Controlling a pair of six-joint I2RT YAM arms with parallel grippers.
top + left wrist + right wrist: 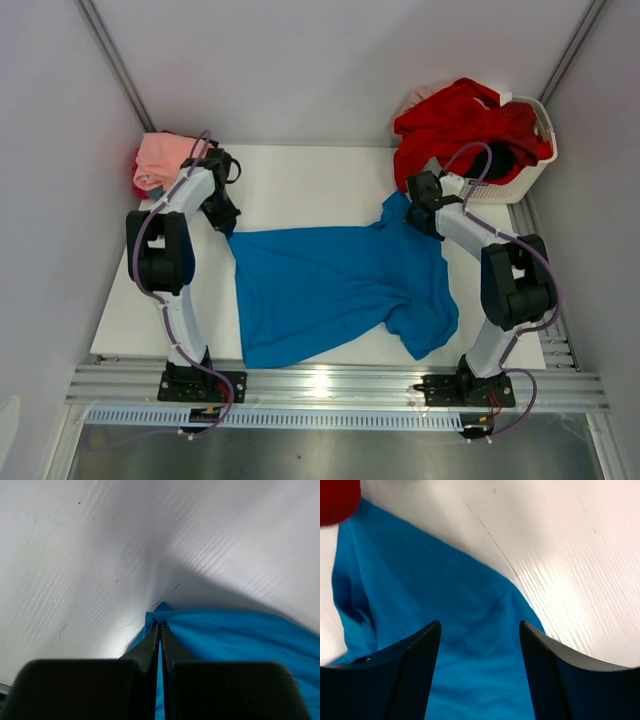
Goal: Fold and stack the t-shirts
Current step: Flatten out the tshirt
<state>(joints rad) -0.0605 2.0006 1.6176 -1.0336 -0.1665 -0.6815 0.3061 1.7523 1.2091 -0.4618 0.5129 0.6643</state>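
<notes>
The bright blue t-shirt (330, 285) lies spread and rumpled across the white table. My left gripper (226, 222) is shut on its far left corner; in the left wrist view (160, 625) the blue cloth (235, 635) is pinched between the closed fingers. My right gripper (424, 215) is open above the shirt's far right corner; in the right wrist view (480, 625) blue cloth (470, 645) lies between the spread fingers. A red t-shirt (465, 125) hangs over the basket. A salmon pink t-shirt (165, 158) lies folded at the far left, with a bit of red under it.
The white slatted basket (520, 170) stands at the far right corner, with dark cloth inside. Grey walls close in on both sides. The metal rail (330, 385) with the arm bases runs along the near edge.
</notes>
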